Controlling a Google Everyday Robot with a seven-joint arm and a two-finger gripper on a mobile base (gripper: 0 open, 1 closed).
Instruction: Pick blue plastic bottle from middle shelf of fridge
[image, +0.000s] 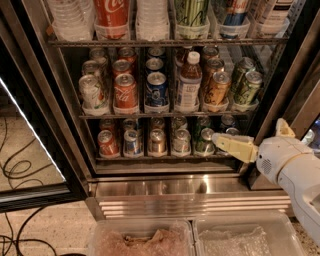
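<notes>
The blue plastic bottle (189, 82) stands upright with its white cap at the front of the middle shelf (165, 115) of the fridge (75, 130). It sits between a blue Pepsi can (156, 90) and an orange can (218, 90). My gripper (234, 145) is cream-coloured and reaches in from the right. It is at the height of the bottom shelf, in front of the green cans. It is below and to the right of the bottle, apart from it, and holds nothing.
A red Coca-Cola can (125, 92) and green cans (247, 86) share the middle shelf. Several cans fill the bottom shelf (150, 142). The open glass door (30, 150) hangs at the left. Two clear bins (140, 239) lie below the steel base ledge (190, 187). Cables (15, 170) lie on the floor.
</notes>
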